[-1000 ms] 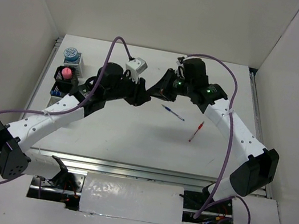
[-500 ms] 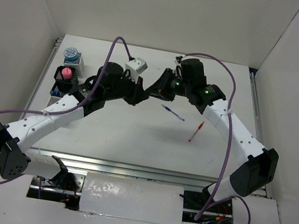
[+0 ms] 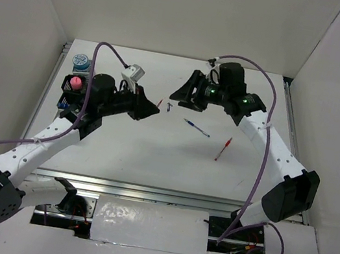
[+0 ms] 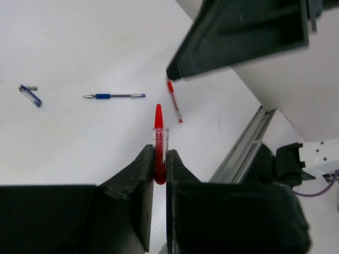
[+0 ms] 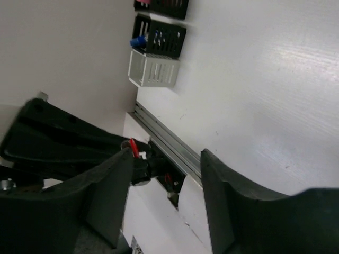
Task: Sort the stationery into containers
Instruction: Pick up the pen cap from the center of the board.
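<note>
Left gripper [image 4: 160,154] pinches the short red piece [image 4: 158,123]: clear sleeve, pointed red tip poking past the fingertips, held over the white table [image 4: 79,47]. Right gripper [image 5: 167,159] is spread and empty. Blue pen [image 4: 114,96] and red pen [image 4: 175,101] lie apart on the table.
</note>
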Robot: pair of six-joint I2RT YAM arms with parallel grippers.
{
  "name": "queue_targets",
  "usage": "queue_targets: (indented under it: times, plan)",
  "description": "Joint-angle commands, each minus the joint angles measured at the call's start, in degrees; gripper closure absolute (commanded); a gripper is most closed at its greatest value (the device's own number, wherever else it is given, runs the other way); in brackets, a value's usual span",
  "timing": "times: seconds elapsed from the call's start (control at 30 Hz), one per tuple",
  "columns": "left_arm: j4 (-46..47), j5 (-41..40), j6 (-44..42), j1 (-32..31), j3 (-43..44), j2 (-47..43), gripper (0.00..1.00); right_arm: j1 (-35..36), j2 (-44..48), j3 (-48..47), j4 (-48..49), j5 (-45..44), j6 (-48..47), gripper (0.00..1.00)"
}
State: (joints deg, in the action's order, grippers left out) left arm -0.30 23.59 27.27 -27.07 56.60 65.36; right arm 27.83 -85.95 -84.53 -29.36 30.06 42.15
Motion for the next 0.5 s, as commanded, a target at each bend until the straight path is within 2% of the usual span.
queue_targets:
  times: [0.0, 0.07, 0.17, 0.47]
  plan:
    - [4.8, 3.6, 2.0, -0.5, -0.3, -1.8, 1.00, -3.5, 2.5, -1.3, 6.1, 7.7, 2.1, 0.42]
    - [4.5, 3.0, 1.0, -1.3, -0.1, -1.8, 1.00, -3.6, 2.5, -0.5, 7.3, 10.0, 3.4, 0.49]
    - [3.1, 1.6, -0.2, -2.5, 1.0, -1.1, 1.00, -3.3, 2.2, 0.3, 9.8, 12.4, 5.7, 0.52]
    - [2.1, -2.5, -1.7, -4.6, 2.9, 0.5, 1.00, -1.1, 2.0, 0.5, 9.1, 11.8, 6.1, 0.55]
